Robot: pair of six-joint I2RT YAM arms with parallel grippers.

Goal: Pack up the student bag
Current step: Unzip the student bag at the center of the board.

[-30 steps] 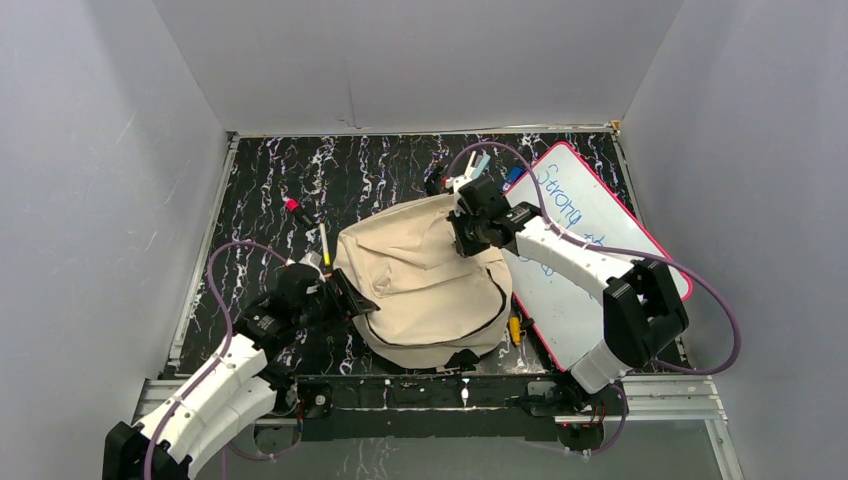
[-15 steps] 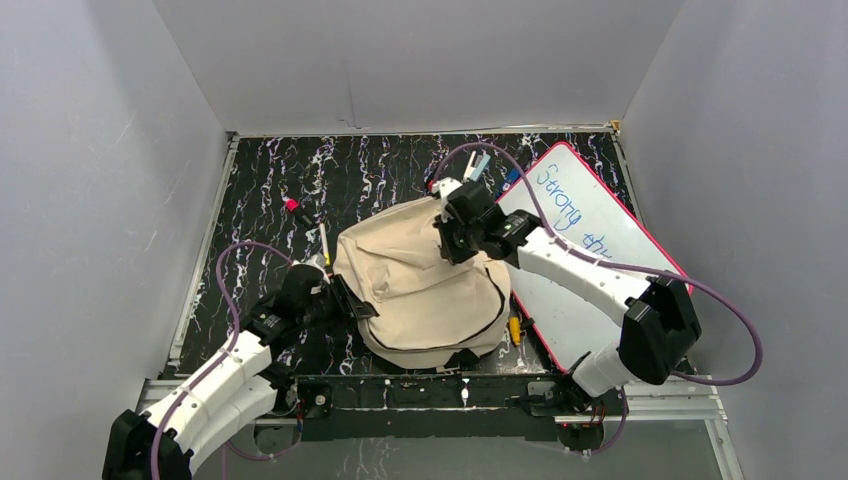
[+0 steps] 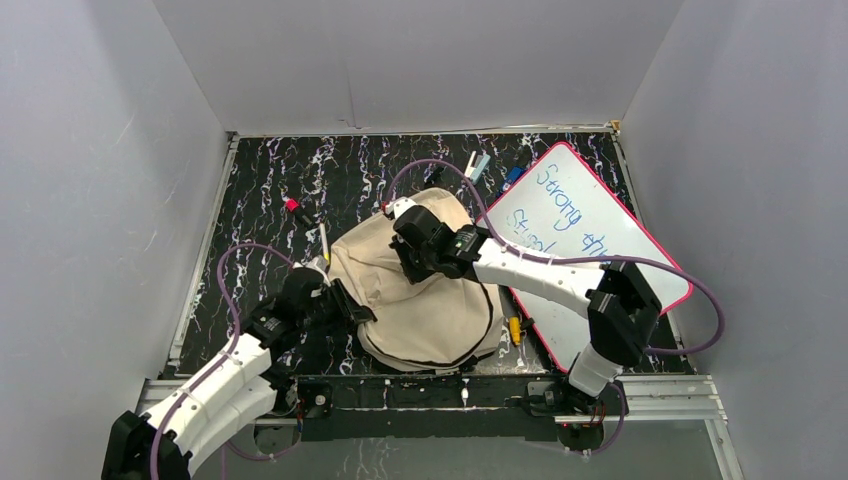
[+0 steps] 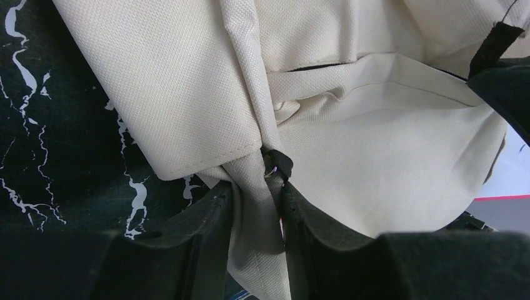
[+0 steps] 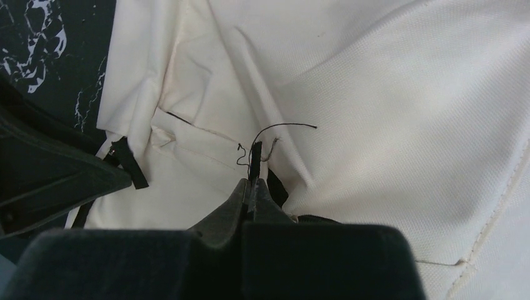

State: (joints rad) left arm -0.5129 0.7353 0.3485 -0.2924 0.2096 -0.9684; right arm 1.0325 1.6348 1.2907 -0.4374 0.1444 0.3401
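The beige student bag point(image 3: 425, 300) lies in the middle of the table, its top folded over toward the left. My left gripper point(image 3: 345, 302) is shut on a cream fabric strap point(image 4: 256, 206) at the bag's left edge, beside a small black loop with a metal ring point(image 4: 275, 167). My right gripper point(image 3: 408, 243) is over the bag's upper part, shut on a thin black tab with loose threads point(image 5: 255, 159). The bag fills the right wrist view point(image 5: 387, 112). The bag's opening and lining are hidden.
A pink-framed whiteboard point(image 3: 580, 240) with blue writing lies right of the bag. A red-capped marker point(image 3: 293, 206) and a pencil point(image 3: 324, 242) lie left of it. Small pens and a clip point(image 3: 480, 165) lie behind it. A yellow item point(image 3: 515, 327) lies at the bag's right edge.
My right gripper has moved left and nearer across the bag, pulling the bag's top over toward the left. The left gripper has held its place on the strap.
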